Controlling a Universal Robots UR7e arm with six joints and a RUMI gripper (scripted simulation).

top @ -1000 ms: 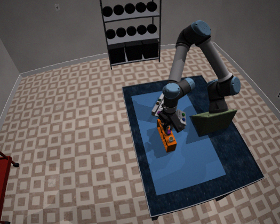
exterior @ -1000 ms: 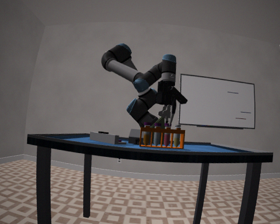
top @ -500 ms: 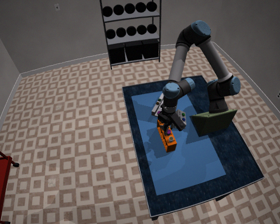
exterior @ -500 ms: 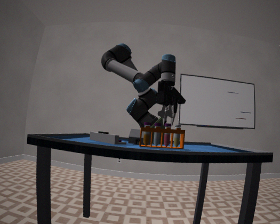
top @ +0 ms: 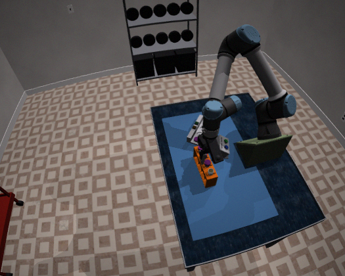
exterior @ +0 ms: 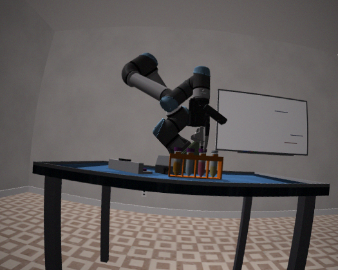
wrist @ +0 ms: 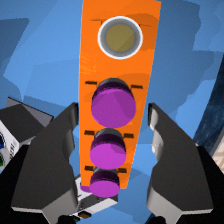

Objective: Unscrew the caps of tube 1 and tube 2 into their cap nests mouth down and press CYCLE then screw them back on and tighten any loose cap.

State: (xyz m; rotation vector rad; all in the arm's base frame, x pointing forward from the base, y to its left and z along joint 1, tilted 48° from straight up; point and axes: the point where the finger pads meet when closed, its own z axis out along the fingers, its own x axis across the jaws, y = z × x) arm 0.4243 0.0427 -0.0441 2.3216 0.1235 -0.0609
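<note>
Top and exterior views: room lighting dim, walls showing grey, corners of the frames darkening. Lamp itself not showing. Overlapping soft-edged shadows are falling across the blue surface (top: 231, 200) (exterior: 246, 177) (wrist: 45, 55) around and below the jaws (top: 203, 156) (exterior: 203, 146). Exterior: surface edge bowing, suggesting lens distortion. Wrist: colours reading brighter, the caps beyond and between the jaws showing flat purple tops, dark sides; fine lettering left of the jaws blurring. No strong glare registering.

Orange rack (top: 211, 182) (exterior: 196, 157) (wrist: 91, 112) upright on surface. Tube 1 (top: 211, 171) (exterior: 213, 168) (wrist: 120, 37) uncapped, yellowish contents, in rack; tubes 2–4 purple-capped. Gray cap tray (top: 191, 134) (exterior: 127, 165) (wrist: 102, 202) beyond rack's tube-4 end, purple cap (top: 196, 139) (exterior: 145, 170) (wrist: 86, 189) in it. Gray key housing (top: 222, 142) (exterior: 162, 160) (wrist: 27, 117) beside rack, blue and green keys.
</note>
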